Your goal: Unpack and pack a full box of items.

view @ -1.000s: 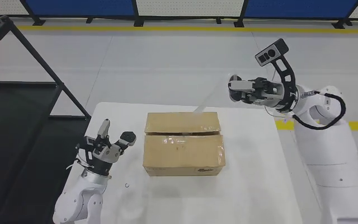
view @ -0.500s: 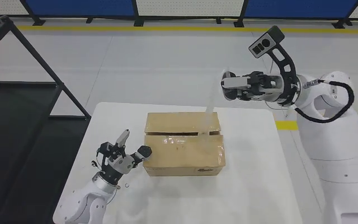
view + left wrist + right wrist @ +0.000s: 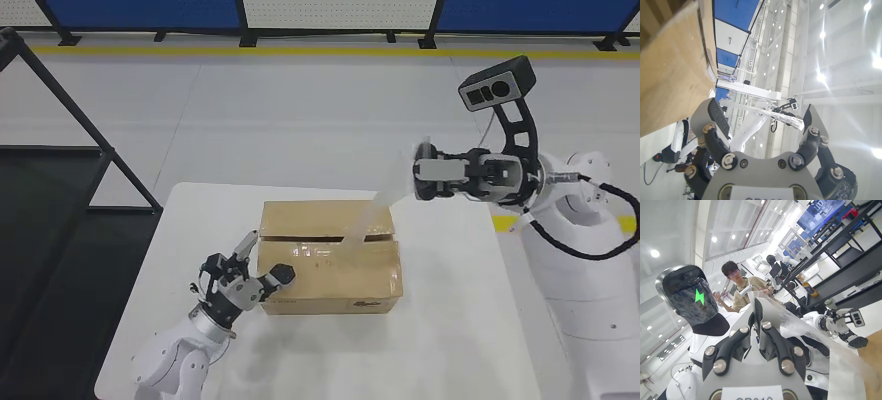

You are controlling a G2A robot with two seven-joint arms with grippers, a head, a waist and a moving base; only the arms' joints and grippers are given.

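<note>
Sitting around the middle of the white tabletop (image 3: 450, 330), the cardboard box (image 3: 330, 270) is seen with both top flaps folded down, the seam between them running left to right across the top. A translucent tape strip (image 3: 372, 205) is stretched from that seam, right of centre, up and away to the right end effector (image 3: 420, 172), which is held in the air off the box's far right corner. The right end effector's fingers are closed flat on the strip's free end; in the right wrist view the tape is pinched between the pads and is draped off toward the box corner. How much of it is stuck at the seam cannot be told. The left end effector (image 3: 267, 256) is positioned at the box's left side, toward the near corner, low over the tabletop, fingers spread wide with nothing gripped. From above, one dark fingertip (image 3: 285, 272) is seen overlapping the box's left edge, the other is pointed toward the far side, just clear of the cardboard. Whether the box is touched cannot be told. In the left wrist view the brown box wall is seen just beside one ribbed pad (image 3: 718, 115), outside the open gap between the two pads. Beyond the tabletop's far side, blue panels (image 3: 140, 12) and a yellow floor line (image 3: 300, 50) are visible.
</note>
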